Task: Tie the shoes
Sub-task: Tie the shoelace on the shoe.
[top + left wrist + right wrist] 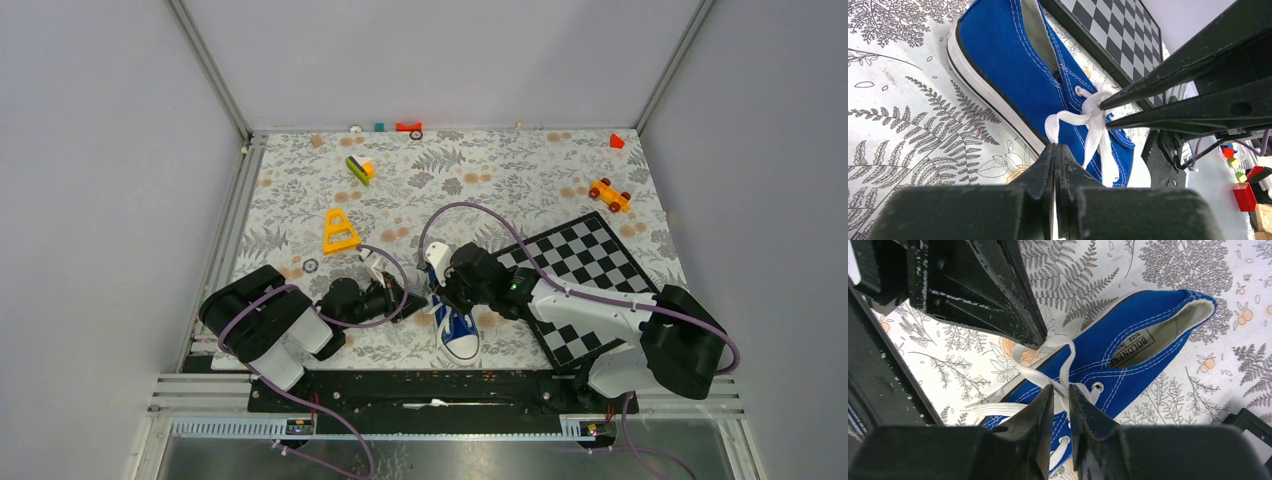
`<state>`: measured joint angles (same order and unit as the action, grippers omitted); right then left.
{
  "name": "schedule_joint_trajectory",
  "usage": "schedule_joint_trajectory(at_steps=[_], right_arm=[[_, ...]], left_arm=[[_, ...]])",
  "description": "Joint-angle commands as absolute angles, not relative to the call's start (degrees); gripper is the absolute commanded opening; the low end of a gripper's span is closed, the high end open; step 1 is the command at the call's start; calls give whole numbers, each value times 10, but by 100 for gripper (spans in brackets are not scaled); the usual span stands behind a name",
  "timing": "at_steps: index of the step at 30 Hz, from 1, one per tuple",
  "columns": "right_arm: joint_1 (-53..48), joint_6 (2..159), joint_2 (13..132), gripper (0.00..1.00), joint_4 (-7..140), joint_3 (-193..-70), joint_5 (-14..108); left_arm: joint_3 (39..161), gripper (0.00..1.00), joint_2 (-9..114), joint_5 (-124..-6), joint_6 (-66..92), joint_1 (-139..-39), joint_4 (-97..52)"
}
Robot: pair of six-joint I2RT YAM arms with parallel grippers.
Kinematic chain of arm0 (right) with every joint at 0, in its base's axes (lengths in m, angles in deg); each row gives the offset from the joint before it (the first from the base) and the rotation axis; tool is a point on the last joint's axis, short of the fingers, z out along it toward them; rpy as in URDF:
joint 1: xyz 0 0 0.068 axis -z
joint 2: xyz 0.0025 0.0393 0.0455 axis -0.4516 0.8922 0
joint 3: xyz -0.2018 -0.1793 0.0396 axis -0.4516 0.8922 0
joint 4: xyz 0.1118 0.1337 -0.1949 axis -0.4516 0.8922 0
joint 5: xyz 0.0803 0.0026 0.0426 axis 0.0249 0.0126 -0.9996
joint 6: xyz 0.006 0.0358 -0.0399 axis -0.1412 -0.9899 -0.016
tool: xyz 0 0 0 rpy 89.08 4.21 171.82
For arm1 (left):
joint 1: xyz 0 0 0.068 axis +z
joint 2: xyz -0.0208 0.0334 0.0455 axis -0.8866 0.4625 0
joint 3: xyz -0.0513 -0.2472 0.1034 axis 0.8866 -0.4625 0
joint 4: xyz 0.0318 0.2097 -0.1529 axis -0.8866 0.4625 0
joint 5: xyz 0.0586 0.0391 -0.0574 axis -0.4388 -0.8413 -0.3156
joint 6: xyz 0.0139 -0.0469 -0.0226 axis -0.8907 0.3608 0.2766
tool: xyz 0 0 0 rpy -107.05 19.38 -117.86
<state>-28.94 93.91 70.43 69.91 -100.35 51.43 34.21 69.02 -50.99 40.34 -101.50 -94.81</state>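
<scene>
Black and clenched flat together, the fingers of your left gripper [1055,150] sit nearest in the left wrist view. A white loop of the laces [1095,137] runs straight into their tips, so I judge they are pinching it.

Just past those tips and a little to their right, the strands cross and bunch at the top eyelets. Your right gripper [1061,392] meets them there from the opposite side. Its fingers stand a narrow slit apart with a strand passing between them. You cannot tell from these views whether they bite on it or only straddle it.

Under and beyond both sets of tips lies the blue canvas sneaker [1013,60]. It rests on its white sole on the fern-print tablecloth [903,125], between the two grippers, with its toe cap toward the arm bases and its heel opening away from them.

Behind your right fingers is the chessboard [585,265]. Well beyond your left fingers lies a flat yellow frame [340,232], and farther out still an orange toy car [609,194].

As for progress, you look to be early. The laces are threaded and crossed, perhaps drawn into a first half-knot at the eyelets, with both grippers working the strands. No bow shows: no paired loops, nothing cinched. By my reckoning you have yet to form the second loop, wrap one about the other and pull tight.
</scene>
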Motion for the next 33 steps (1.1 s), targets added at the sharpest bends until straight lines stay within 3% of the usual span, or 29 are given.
schedule_joint_trajectory(at_steps=[1,3,7,12,14,16,26,29,33], right_arm=[[-294,944,706,17,676,-1019,547],[-294,943,702,8,675,-1018,548],[-294,940,697,0,672,-1014,548],[-294,938,687,0,666,-1007,547],[-294,936,692,29,666,-1009,547],[-294,933,701,40,670,-1016,548],[-294,930,726,43,665,-1022,565],[-294,929,729,37,665,-1021,572],[-294,929,711,12,643,-1012,571]], left_arm=[[342,0,694,-505,399,-1011,-995],[342,0,695,-505,399,-1010,-996],[342,0,697,-505,399,-1010,-998],[342,0,696,-504,399,-1009,-999],[342,0,697,-504,400,-1009,-1000],[342,0,697,-503,400,-1009,-1000],[342,0,696,-501,400,-1009,-1001],[343,0,697,-499,401,-1009,-1001],[342,0,696,-499,401,-1009,-1001]])
